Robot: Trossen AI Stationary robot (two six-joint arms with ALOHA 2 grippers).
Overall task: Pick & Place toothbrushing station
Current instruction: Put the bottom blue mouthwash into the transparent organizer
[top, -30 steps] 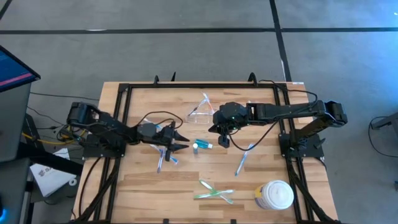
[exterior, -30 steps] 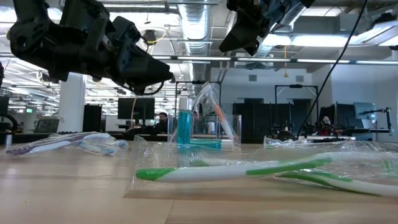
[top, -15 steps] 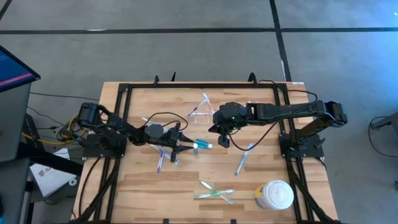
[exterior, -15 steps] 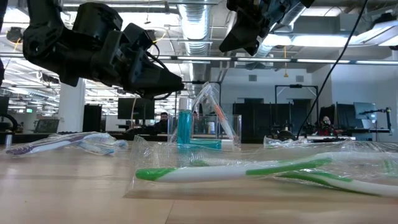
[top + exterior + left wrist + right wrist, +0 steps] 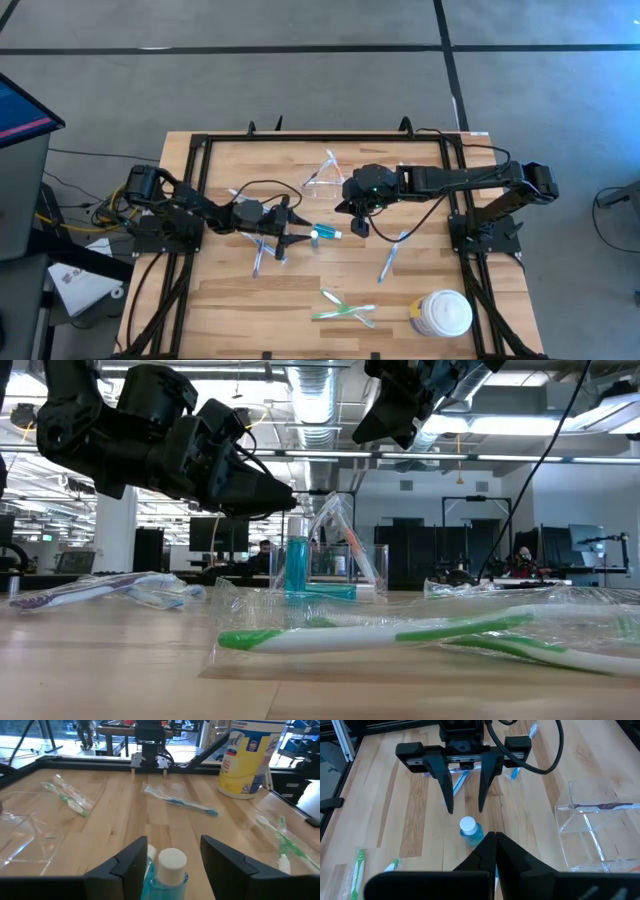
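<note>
1. The left claw (image 5: pixel 465 810) has its fingers spread apart, low over the wooden tabletop (image 5: pixel 230 300), the white cap of the small teal tube (image 5: pixel 470 831) lying just ahead of its tips.
2. The right claw (image 5: pixel 495 836) hovers above the tube, fingers pressed together — holding nothing.
3. A good grasp likely means sliding forward until both fingers flank the tube's body — then closing evenly, clear of the clear plastic holder (image 5: pixel 600 827).
</note>
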